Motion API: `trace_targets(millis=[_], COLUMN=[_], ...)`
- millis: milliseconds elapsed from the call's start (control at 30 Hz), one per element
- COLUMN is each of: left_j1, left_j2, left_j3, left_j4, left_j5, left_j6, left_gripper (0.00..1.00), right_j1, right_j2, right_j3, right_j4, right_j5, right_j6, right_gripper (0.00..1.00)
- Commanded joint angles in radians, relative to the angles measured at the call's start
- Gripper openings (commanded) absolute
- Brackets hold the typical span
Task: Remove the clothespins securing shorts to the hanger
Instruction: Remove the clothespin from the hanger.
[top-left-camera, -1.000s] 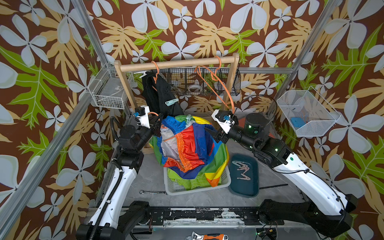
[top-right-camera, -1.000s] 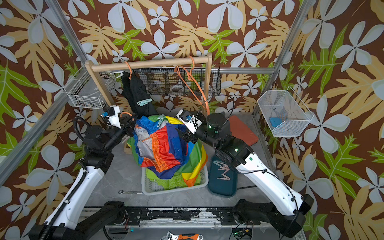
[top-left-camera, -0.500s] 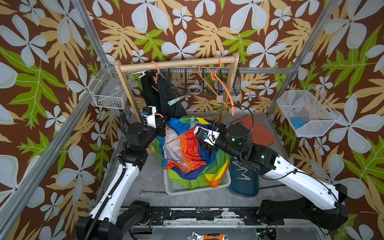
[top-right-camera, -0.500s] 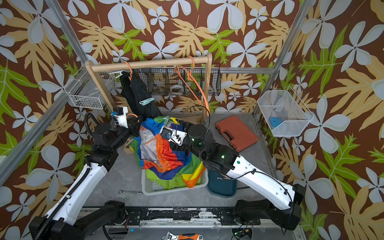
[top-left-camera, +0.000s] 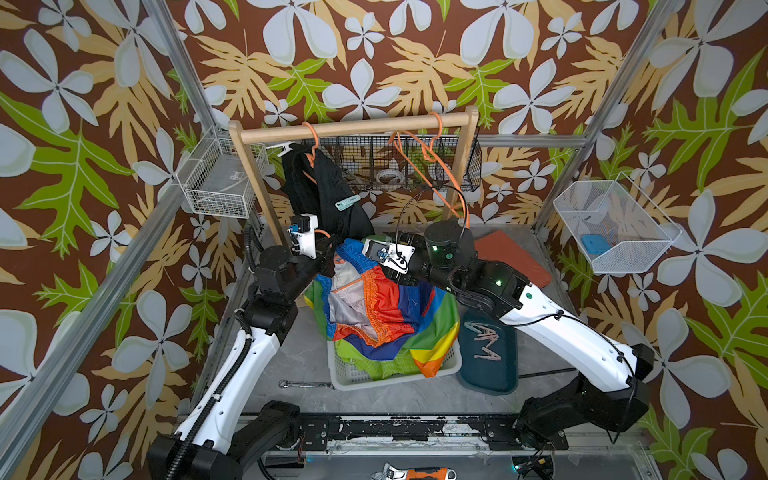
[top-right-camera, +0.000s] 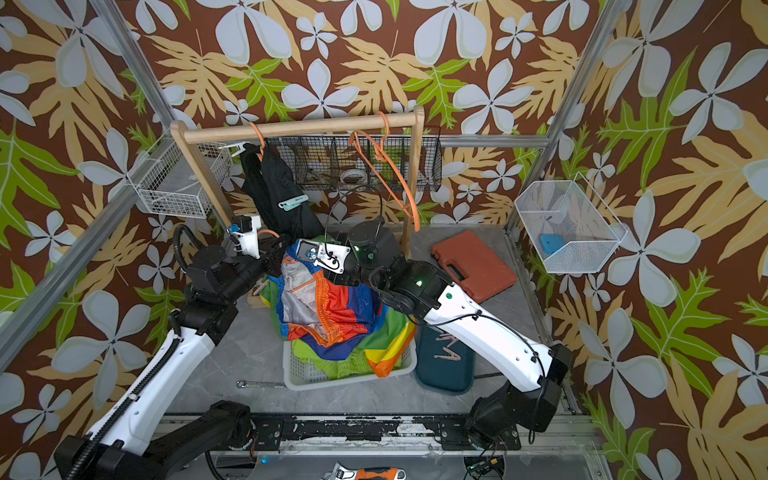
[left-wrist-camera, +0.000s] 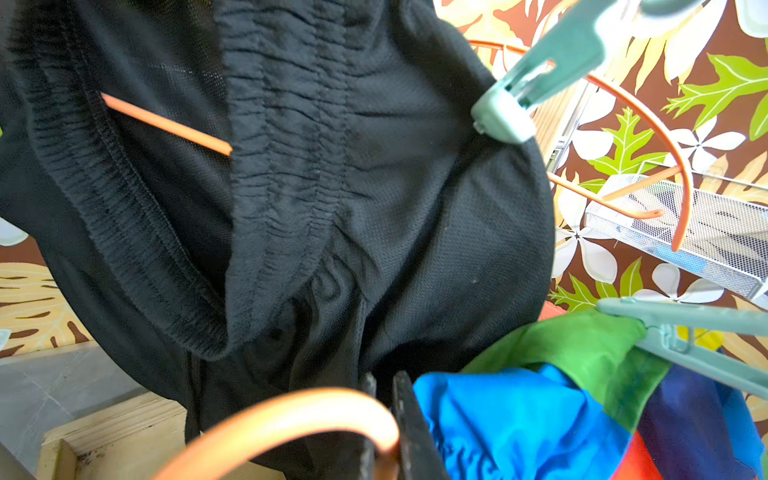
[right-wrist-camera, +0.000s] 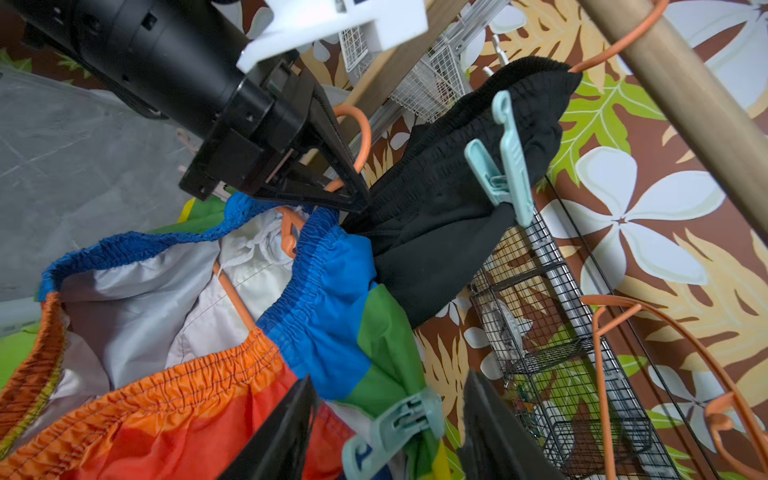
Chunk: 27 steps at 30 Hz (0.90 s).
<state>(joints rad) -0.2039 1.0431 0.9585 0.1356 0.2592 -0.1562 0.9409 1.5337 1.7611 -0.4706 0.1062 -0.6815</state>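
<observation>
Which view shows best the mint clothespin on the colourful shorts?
The right wrist view: the clothespin is close and nearly whole, clipped on the colourful shorts between the open jaws of the right tool. The left wrist view cuts it at the edge. Neither top view shows it.

L gripper (right-wrist-camera: 357, 199) clamped tight – R gripper (right-wrist-camera: 388, 386) jaws apart, both arms bent inward.

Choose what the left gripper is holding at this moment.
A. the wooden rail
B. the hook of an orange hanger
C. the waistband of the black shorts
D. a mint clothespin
B: in the left wrist view, the left gripper has its two black fingers shut on the curved hook of the orange hanger, and nothing else sits between them.
</observation>
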Motion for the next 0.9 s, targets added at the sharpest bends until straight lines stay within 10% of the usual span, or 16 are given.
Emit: trace_targets(millis=[0, 867], left_j1=[0.001, 0.001], left_j2=[-0.005, -0.005], left_j3=[0.011, 0.014], left_j4=[0.015, 0.013], left_j5=[-0.009, 0.003], left_j6=[0.006, 0.006], left_gripper=[0.0, 0.0], right_j1=[-0.003, -0.049], right_j2=[0.008, 0.055], right_j3=[0.02, 0.067], right_j4=[-0.061, -0.088], right_j5=[-0.019, -0.029], right_j6=[0.017, -0.001], right_gripper=[0.56, 0.34])
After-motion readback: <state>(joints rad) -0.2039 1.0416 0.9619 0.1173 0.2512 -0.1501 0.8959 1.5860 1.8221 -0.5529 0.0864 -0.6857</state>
